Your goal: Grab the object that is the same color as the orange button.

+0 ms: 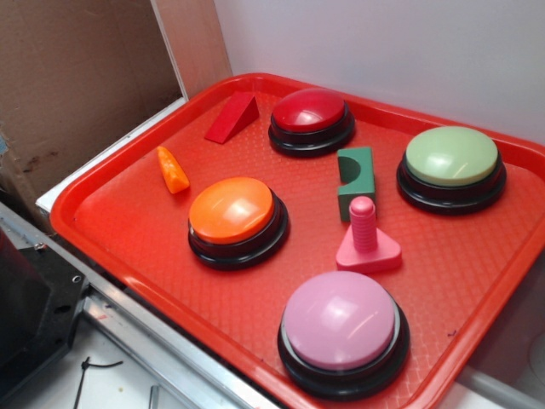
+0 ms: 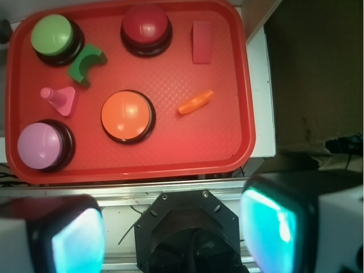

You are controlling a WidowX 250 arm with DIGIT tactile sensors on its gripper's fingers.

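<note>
Lying flat on the red tray [image 2: 227, 149] just beside the orange button [image 2: 127, 116], the orange piece [image 2: 195, 102] is left clear for grasping, while the pincer [image 2: 170, 227] is held wide open and empty, well short of it.

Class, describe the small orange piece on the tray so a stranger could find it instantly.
Start at the red tray and find the orange button. Beside it, toward the tray's short edge nearest the cardboard, lies the small orange piece. It is glossy, curved and pointed, far smaller than any button, and orange rather than red like the wedge block.
</note>
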